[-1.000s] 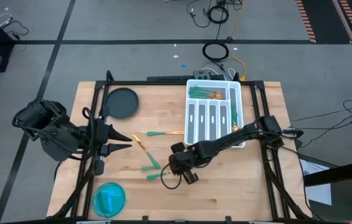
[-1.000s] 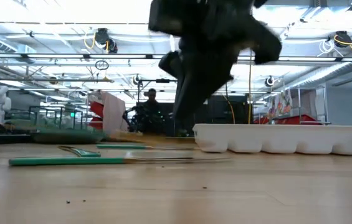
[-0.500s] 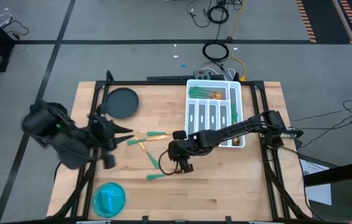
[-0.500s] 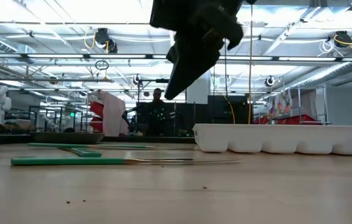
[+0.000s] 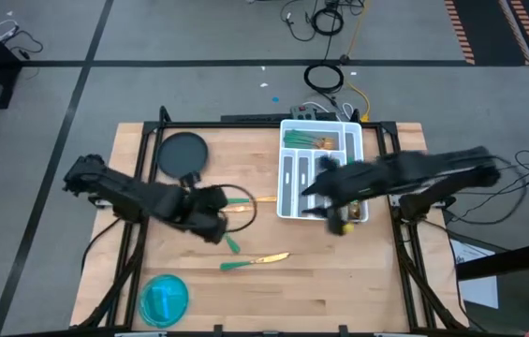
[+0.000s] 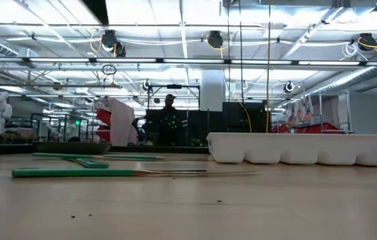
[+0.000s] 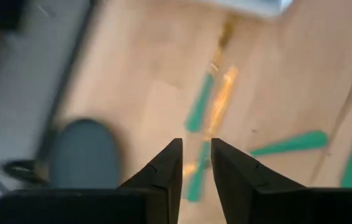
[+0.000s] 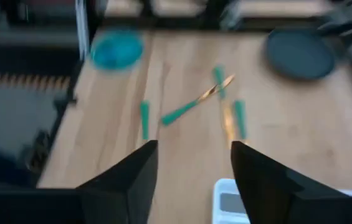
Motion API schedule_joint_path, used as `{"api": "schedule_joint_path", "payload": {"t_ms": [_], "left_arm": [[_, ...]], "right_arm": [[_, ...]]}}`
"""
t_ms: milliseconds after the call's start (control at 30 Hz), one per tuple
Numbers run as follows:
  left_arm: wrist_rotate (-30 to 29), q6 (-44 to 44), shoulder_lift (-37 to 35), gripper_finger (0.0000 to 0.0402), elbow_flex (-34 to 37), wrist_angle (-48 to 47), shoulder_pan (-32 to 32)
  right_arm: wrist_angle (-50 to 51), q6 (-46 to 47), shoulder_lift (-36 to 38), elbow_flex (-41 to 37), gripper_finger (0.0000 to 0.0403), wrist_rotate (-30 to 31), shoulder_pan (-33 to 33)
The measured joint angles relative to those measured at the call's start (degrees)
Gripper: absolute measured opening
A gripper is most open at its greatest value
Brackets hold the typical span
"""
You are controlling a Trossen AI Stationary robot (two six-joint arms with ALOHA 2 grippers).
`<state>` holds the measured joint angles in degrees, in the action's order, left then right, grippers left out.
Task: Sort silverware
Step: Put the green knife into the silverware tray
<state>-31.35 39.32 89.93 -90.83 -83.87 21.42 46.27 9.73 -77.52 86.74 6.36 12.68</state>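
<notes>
Teal silverware [image 5: 255, 260] loose – right gripper [image 8: 191, 165] open

My left fingers [image 5: 215, 217] sit over the middle of the table [image 5: 376, 290], with loose silverware [image 5: 255, 261] lying just beside and in front of them. Behind them, toward the far edge, I see the plate [image 5: 183, 153]; the bowl [image 5: 165, 298] rests at the near edge. My right fingers [image 5: 315, 192] hang over the tray [image 5: 288, 168], which holds more pieces in its far compartment.
</notes>
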Motion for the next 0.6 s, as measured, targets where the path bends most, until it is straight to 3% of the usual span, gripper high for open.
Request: {"api": "schedule_joint_path", "payload": {"t_ms": [200,300,433,600], "left_arm": [[17.3,-5.7,0.1,0.0134,16.3,23.5,-9.6],[19.5,-6.7,0.1,0.0164,22.4,30.9,-13.8],[19.6,-7.9,0.0,0.0201,27.7,32.6,-17.9],[28.0,-10.8,0.0,0.0226,34.9,38.9,-22.4]], "right_arm": [[1.5,7.0,13.1,0.0,0.0212,9.6,3.7],[1.9,9.2,17.1,0.0,0.0211,12.6,5.9],[4.2,11.9,19.1,0.0,0.0212,13.3,8.3],[7.5,13.6,18.7,0.0,0.0212,13.3,9.9]]}}
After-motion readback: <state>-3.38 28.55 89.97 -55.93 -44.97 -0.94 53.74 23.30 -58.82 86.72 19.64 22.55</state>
